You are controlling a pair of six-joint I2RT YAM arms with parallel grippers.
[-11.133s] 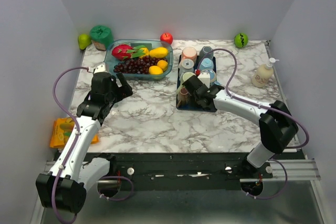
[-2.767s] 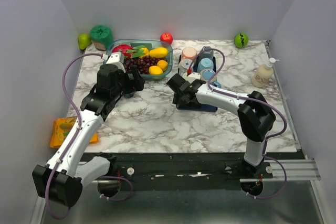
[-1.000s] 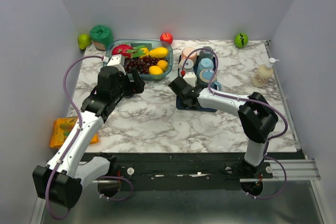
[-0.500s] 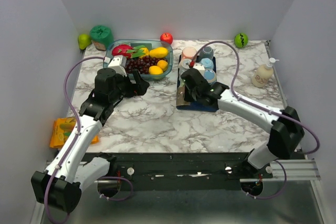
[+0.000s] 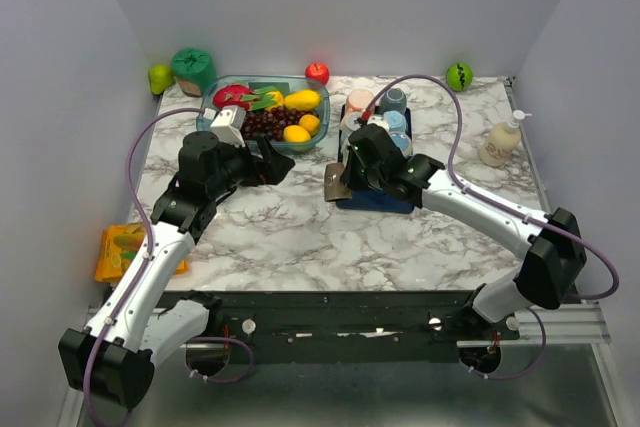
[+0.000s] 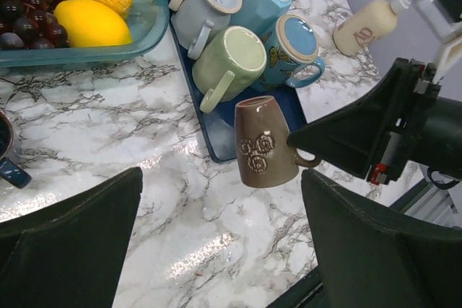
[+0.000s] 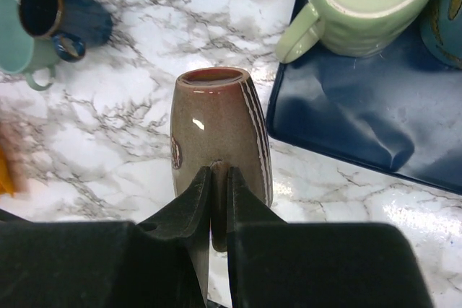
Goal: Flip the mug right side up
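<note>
Right pincer (image 7: 219, 177) clamped on the handle of the brown mug (image 7: 216, 131); left pincer (image 5: 274, 163) spread wide apart.

Seen from above, the brown mug sits at the 8 o'clock corner of the blue tray (image 5: 378, 200), half over the marble worktop (image 5: 290, 237). It is tipped, its mouth pointing down and toward the front. The pale green mug (image 6: 229, 58) lies in the tray at the brown mug's 12 o'clock. The left pincer hovers at the fruit bowl's (image 5: 222, 125) 6 o'clock, holding nothing.

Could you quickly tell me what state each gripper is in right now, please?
Left gripper: open, holding nothing.
Right gripper: closed on the handle of the brown mug.
</note>
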